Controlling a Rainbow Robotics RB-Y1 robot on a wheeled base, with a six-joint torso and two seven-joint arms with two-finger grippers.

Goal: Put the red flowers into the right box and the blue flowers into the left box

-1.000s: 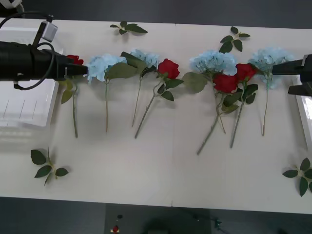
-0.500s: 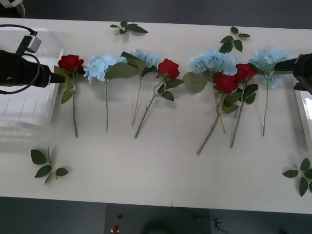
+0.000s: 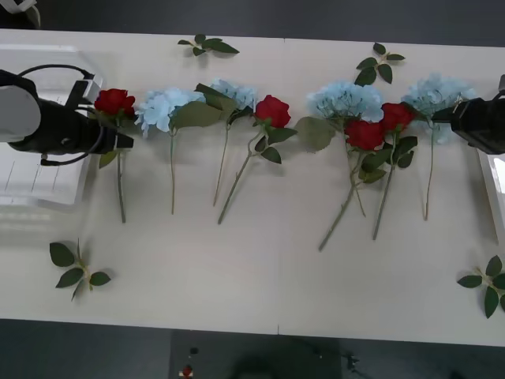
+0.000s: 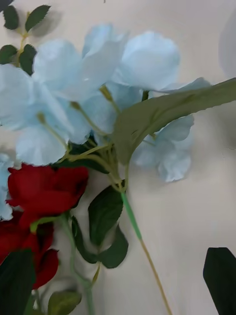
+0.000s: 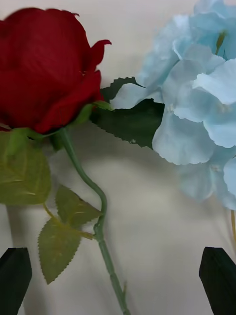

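Several red flowers and blue flowers lie in a row across the table, heads toward the far side. My left gripper (image 3: 125, 140) is open beside the stem of the leftmost red flower (image 3: 114, 101). In the left wrist view that stem (image 5: 101, 231) runs between the black fingertips (image 5: 219, 275), below the red head (image 5: 49, 64). My right gripper (image 3: 443, 117) hovers open at the rightmost blue flower (image 3: 438, 93). Its blue cluster (image 4: 108, 83) and green stem (image 4: 132, 216) lie ahead of the fingers (image 4: 221, 275). The left box (image 3: 39, 170) sits under my left arm. The right box (image 3: 493, 189) shows its edge.
Other blue flowers (image 3: 162, 106) (image 3: 346, 101) and red flowers (image 3: 273, 110) (image 3: 364, 134) lie close together, some overlapping. Loose leaf sprigs rest at the far edge (image 3: 207, 45) (image 3: 377, 65), front left (image 3: 77, 271) and front right (image 3: 488, 283).
My left arm drew back off the leftmost red flower, then came in again lower, at its stem. My right arm came down by the rightmost blue flower. No flower has moved.
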